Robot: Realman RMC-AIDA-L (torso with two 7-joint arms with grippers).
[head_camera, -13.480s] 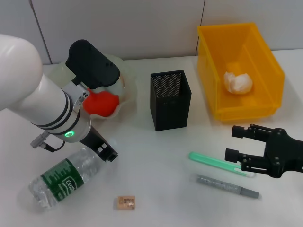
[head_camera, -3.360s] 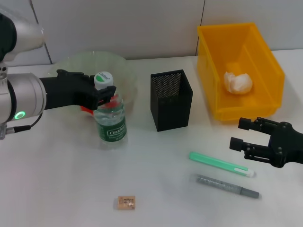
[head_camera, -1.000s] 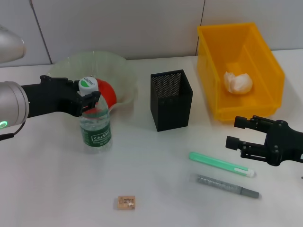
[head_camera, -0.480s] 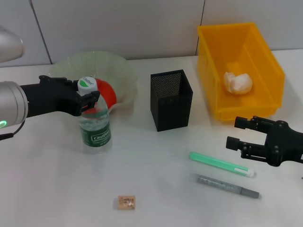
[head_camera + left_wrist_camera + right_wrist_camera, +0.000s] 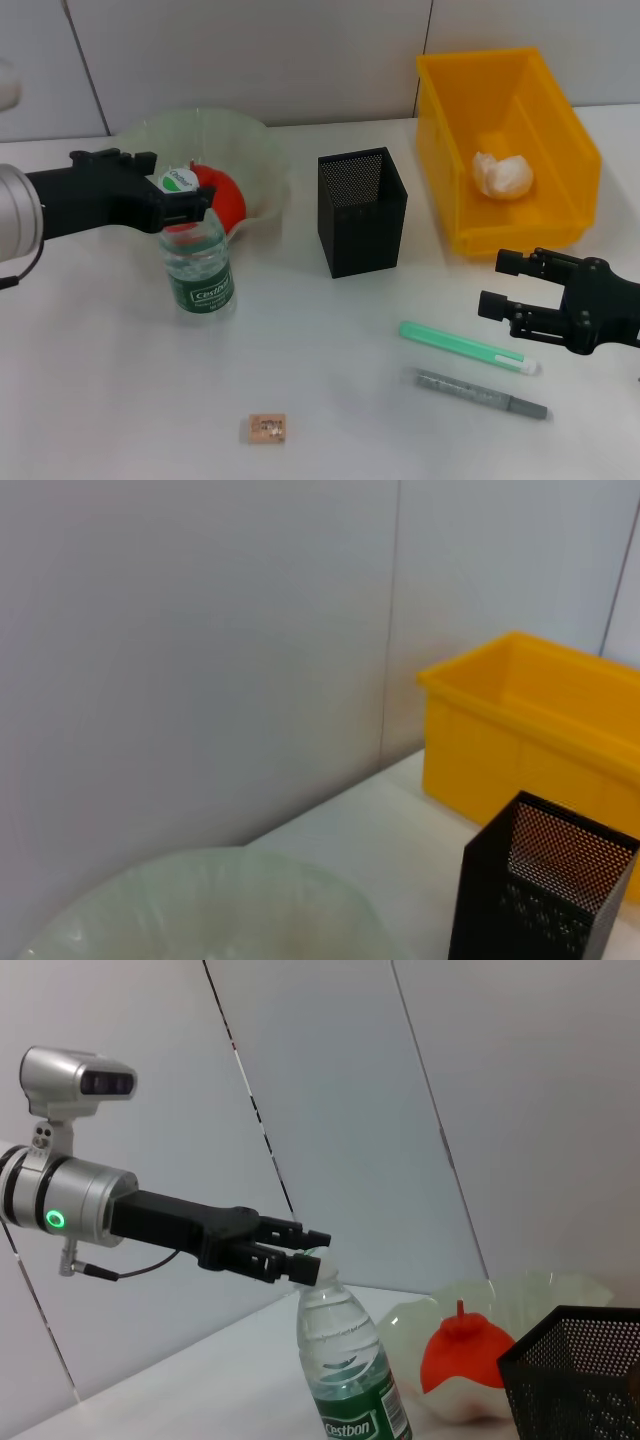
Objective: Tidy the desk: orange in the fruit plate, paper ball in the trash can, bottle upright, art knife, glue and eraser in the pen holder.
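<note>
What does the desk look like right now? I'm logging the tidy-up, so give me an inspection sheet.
Surface: white desk, no spills seen.
Job's things: bottle upright in front of the fruit plate; orange in the plate; paper ball in the yellow trash can; pen holder shows nothing inside; green glue, grey art knife and eraser lie on the desk.
Clutter: nothing seen.
Grippers: left claw at the bottle's cap; right claw open, empty, well above the desk.
Cables: nothing seen.
Surroundings: grey panelled wall behind the desk.
</note>
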